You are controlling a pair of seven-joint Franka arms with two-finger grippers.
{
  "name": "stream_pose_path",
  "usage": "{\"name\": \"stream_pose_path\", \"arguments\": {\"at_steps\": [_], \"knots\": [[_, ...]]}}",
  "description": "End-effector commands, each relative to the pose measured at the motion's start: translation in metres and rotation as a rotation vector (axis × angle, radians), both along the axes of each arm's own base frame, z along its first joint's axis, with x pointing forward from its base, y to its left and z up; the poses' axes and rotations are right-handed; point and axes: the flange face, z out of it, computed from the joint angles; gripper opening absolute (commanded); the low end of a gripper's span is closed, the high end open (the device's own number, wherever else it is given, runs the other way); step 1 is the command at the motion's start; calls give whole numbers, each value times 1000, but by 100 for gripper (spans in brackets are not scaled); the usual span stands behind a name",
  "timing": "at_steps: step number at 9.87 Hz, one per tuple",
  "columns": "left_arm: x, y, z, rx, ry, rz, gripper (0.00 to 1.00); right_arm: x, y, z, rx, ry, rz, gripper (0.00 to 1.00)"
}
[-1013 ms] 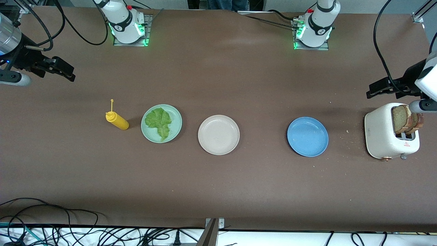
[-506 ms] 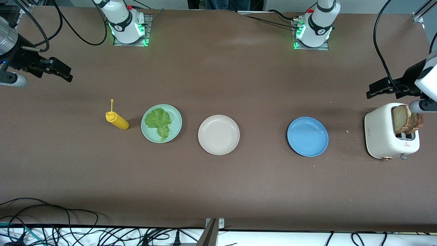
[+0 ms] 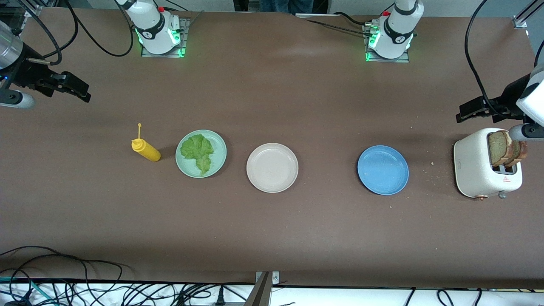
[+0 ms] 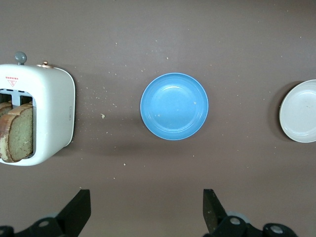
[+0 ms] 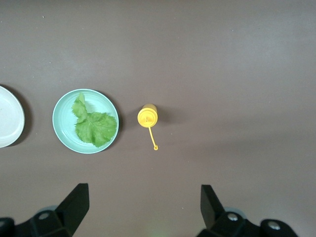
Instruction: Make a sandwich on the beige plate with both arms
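— Where is the bread?
— Two bread slices (image 3: 505,148) stand upright in the toaster (image 3: 478,168) at the left arm's end; the left end effector (image 3: 465,111), wide and empty, hangs just beside it.
— And the right?
— The right end effector (image 3: 80,91) waits wide, nearer the lettuce leaf (image 3: 197,152). The beige plate (image 3: 272,167) sits bare mid-tabletop, open room around.

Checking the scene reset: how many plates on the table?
3, in a row: green plate with lettuce toward the right arm's end, beige plate mid-table, blue plate beside the toaster.
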Motion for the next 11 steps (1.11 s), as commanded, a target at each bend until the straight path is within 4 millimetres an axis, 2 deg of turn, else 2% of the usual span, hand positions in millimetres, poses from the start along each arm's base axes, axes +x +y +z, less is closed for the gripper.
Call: {"name": "stream_pose_path", "arguments": {"at_steps": [1,11], "knots": [[1,1,1,-22,-14,-21,100,-4,-2,1,-6,-3,13,100],[1,-3,1,10,-15,-34,100,-4,-2,0,-4,-3,13,100]]}}
